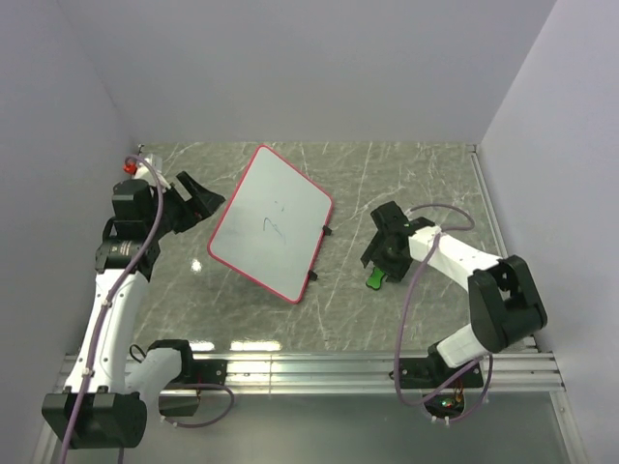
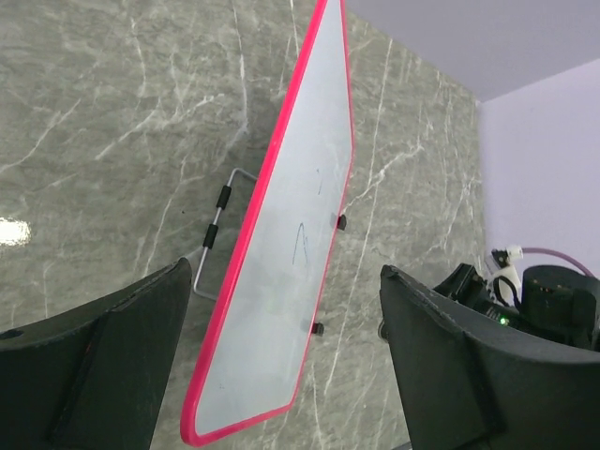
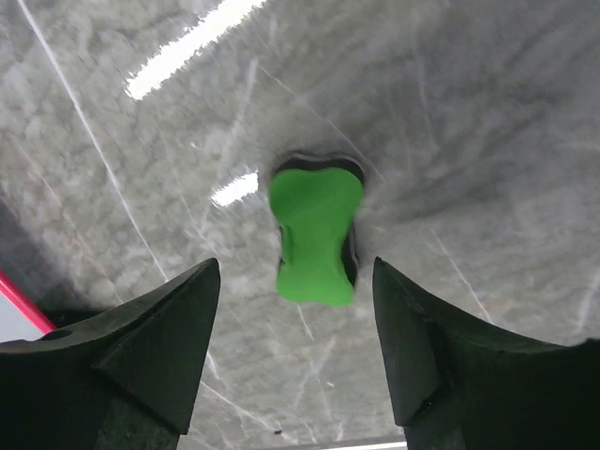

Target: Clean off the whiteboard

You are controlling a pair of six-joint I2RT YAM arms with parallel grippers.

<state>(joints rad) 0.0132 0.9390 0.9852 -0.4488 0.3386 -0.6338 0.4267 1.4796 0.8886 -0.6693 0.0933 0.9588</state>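
Table (image 1: 406,174): grey-green marble pattern, pale walls on three sides, metal rail along the near edge.

Whiteboard (image 1: 271,222): white face, thin red rim, rounded corners. Sits left of centre on the table, turned diagonally, one corner toward the back wall. Seen at a steep slant in the left wrist view (image 2: 291,281); cannot tell whether lying flat or propped.

Left gripper (image 1: 198,203): jaws spread wide, nothing between them. Points at the board's left side, just beside the rim; contact cannot be told. Board framed between both fingers in the wrist view (image 2: 281,281).

Right gripper (image 1: 379,263): right of the board, well apart from it. Jaws apart (image 3: 295,267), hovering over the eraser, not closed on it.

Eraser (image 3: 315,234): small, green, bone-shaped, lying on the table between the right fingers, also visible from above (image 1: 375,280).

Wire bracket (image 2: 217,230): thin metal with black sleeves, showing just beyond the board's left rim.

Black tabs (image 1: 329,230): two, on the board's right edge.

Pen marks (image 1: 274,224): faint dark scribble near the middle of the face, not yet wiped
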